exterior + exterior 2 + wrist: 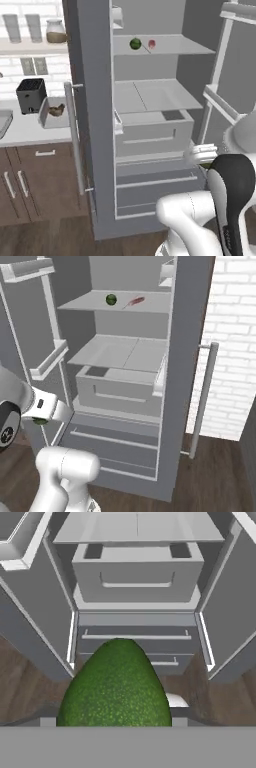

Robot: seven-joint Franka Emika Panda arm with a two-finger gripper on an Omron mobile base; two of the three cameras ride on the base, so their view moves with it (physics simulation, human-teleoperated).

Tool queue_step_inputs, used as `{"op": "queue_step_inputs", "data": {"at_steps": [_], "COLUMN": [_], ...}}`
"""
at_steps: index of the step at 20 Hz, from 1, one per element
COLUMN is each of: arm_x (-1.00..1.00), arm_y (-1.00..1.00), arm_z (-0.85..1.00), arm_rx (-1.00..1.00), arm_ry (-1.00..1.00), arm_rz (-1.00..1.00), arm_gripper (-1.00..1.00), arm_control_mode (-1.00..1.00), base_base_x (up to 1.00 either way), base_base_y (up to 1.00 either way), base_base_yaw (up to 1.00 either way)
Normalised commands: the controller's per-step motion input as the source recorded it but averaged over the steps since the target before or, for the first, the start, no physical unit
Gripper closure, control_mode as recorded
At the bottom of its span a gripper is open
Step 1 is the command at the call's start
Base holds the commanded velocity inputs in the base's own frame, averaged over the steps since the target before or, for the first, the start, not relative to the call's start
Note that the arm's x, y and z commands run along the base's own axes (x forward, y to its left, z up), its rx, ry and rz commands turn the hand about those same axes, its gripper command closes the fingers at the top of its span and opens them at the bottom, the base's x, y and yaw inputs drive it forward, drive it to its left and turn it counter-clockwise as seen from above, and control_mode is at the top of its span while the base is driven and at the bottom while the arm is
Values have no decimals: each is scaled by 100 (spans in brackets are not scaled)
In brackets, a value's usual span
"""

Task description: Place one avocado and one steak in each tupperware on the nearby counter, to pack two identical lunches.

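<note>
now | hand (116, 724) clamped on avocado (116, 687) | open fridge (137, 587) well ahead, wood floor (25, 687) beneath

The avocado (116, 684) has pebbly, matt green skin; the fridge (150, 130) looks smooth grey plastic; the floor (220, 476) dark wood.

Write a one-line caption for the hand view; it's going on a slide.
Claw's-eye view: a green avocado held up close before the open fridge's grey drawers.
</note>
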Motion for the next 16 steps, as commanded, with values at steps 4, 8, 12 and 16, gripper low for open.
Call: {"op": "queue_step_inputs", "data": {"at_steps": [4, 8, 12, 16], "arm_x": [0, 0, 0, 0], "arm_y": [0, 0, 0, 0], "arm_z": [0, 0, 0, 0], "arm_rx": [0, 0, 0, 0], "arm_ry": [0, 0, 0, 0], "arm_rz": [0, 0, 0, 0], "arm_gripper": [100, 100, 100, 100], "arm_control_mode": [100, 100, 100, 100], "base_base_x": [-51, -13, 19, 78], "base_base_y": [100, 100, 100, 100], "base_base_yaw": [15, 14, 4, 0]}}
